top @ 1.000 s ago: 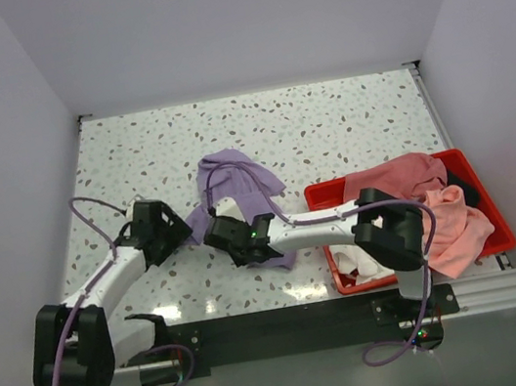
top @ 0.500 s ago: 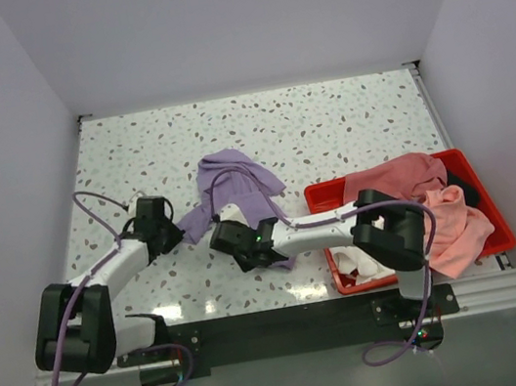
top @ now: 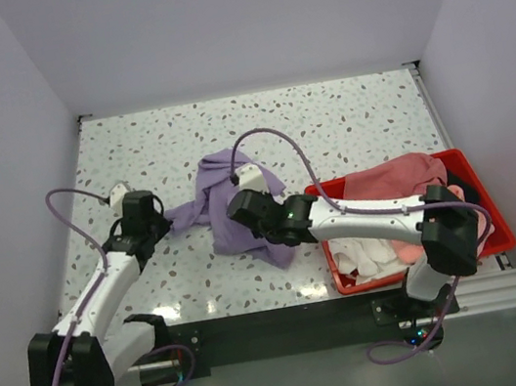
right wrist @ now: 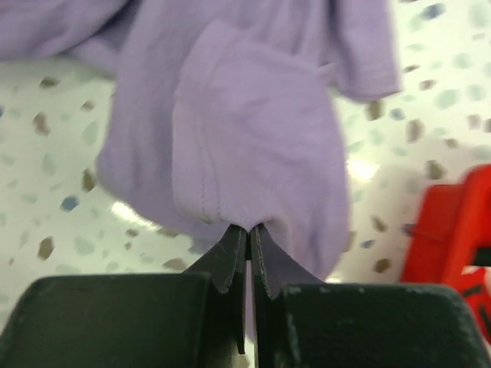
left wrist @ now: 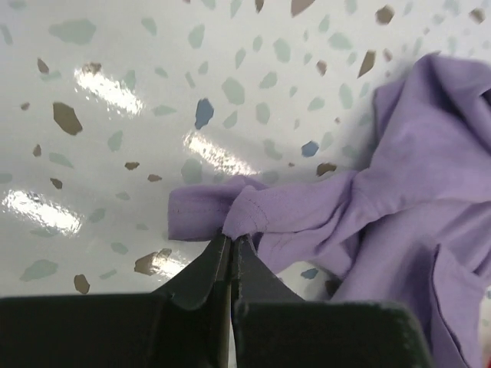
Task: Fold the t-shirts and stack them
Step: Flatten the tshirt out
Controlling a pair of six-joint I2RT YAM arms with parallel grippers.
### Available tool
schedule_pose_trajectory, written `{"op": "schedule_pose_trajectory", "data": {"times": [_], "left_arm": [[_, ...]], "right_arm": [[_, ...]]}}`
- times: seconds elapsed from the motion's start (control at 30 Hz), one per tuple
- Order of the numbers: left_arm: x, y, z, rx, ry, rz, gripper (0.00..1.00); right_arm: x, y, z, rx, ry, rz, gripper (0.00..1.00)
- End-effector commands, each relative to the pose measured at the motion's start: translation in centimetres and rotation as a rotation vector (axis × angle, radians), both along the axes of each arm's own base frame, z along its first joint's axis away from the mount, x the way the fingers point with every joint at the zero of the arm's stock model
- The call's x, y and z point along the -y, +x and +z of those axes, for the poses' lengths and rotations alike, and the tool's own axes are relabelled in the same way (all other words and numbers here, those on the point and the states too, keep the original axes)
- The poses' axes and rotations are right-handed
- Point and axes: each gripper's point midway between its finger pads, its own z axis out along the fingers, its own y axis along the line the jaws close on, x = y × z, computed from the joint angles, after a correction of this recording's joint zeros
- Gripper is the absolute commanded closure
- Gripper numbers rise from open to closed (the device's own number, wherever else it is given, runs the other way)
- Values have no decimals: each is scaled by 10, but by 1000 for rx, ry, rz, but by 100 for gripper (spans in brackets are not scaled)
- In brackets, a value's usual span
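A purple t-shirt (top: 230,203) is bunched on the speckled table (top: 325,122) near its middle. My left gripper (top: 162,225) is shut on the shirt's left edge, and the cloth stretches from it toward the pile. In the left wrist view the hem (left wrist: 249,211) sits pinched at the tips of the left gripper (left wrist: 231,239). My right gripper (top: 242,217) is shut on a fold of the purple t-shirt (right wrist: 253,153), lifted above the table; the right gripper (right wrist: 248,228) tips bite into the cloth. Pink t-shirts (top: 404,178) and white cloth (top: 368,256) fill a red bin (top: 499,234).
The red bin stands at the table's near right, close beside the right arm's elbow (top: 448,235). White walls enclose the table on the left, back and right. A black rail (top: 279,320) carrying the arm bases runs along the near edge.
Both grippers have shut on the purple t-shirt. The left arm has pulled its edge to the left, and the right arm has raised its fold up and away from the near edge.
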Motion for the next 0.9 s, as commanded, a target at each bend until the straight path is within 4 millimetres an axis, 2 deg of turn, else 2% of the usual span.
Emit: {"op": "schedule_pose_trajectory", "data": {"times": [0.0,0.07,0.1,0.13,0.2,0.23,0.27,0.3,0.33,0.37,0.47,0.5,0.53,0.57,0.6,0.63,0.67,0.7,0.73,0.77,0.83,0.87], "left_arm": [[-17,16,54,148,22,108,100],[-22,22,80,211,19,147,100],[-24,23,94,250,16,158,100],[-25,28,118,304,10,169,100],[-33,27,147,364,23,212,100],[-36,30,177,427,17,225,100],[-41,28,191,453,31,247,100],[-45,25,210,494,31,264,100],[-48,24,241,560,22,280,100],[-54,20,257,598,32,305,100],[-67,0,321,759,32,350,100],[-70,-9,338,804,41,351,100],[-74,-19,364,866,34,364,100],[-76,-25,377,894,34,367,100],[-79,-32,389,918,46,370,100],[-82,-42,411,965,41,377,100],[-84,-49,421,983,46,385,100],[-86,-53,428,993,61,387,100],[-89,-63,447,1029,57,394,100],[-91,-67,454,1038,67,398,100],[-95,-78,473,1068,80,406,100],[-95,-80,479,1080,82,405,100]], "right_arm": [[59,37,38,144,-77,-170,100],[84,52,62,190,-58,-238,100],[90,56,72,217,-54,-254,100],[101,61,87,271,-75,-278,100],[112,65,125,347,-50,-306,100],[117,66,140,381,-61,-301,100],[123,66,159,419,-48,-318,100],[126,67,180,451,-21,-328,100],[129,67,194,481,-24,-328,100],[137,66,219,522,14,-347,100],[148,63,261,604,69,-358,100],[155,58,283,633,120,-360,100],[157,56,297,656,141,-349,100],[160,53,314,677,179,-340,100],[161,50,324,688,202,-326,100],[164,46,336,704,218,-309,100],[168,44,344,717,226,-309,100],[174,41,361,738,254,-319,100],[176,38,368,745,263,-304,100],[181,34,384,762,295,-304,100],[182,28,397,770,325,-272,100],[186,25,411,782,354,-269,100]]}}
